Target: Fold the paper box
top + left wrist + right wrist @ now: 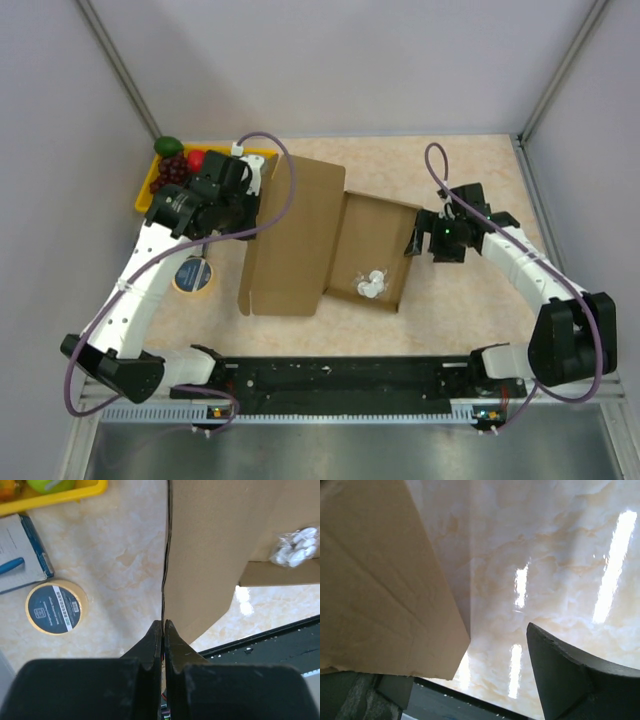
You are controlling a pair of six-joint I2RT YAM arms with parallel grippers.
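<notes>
The brown paper box (375, 250) lies open in the middle of the table, its large lid panel (295, 235) on the left. My left gripper (250, 205) is shut on the far left edge of that panel. In the left wrist view the gripper (163, 626) pinches the thin cardboard edge (210, 555) between closed fingers. My right gripper (420, 243) is at the box's right wall. In the right wrist view this gripper (485, 650) is open; one finger (570, 675) shows on the right, and the cardboard (380, 590) covers the other.
A small white packet (368, 284) lies inside the box. A tape roll (193, 276) and a blue-white packet (20, 555) sit left of the box. The yellow fruit tray (145, 190) stands at the back left. A black rail (340, 375) runs along the near edge.
</notes>
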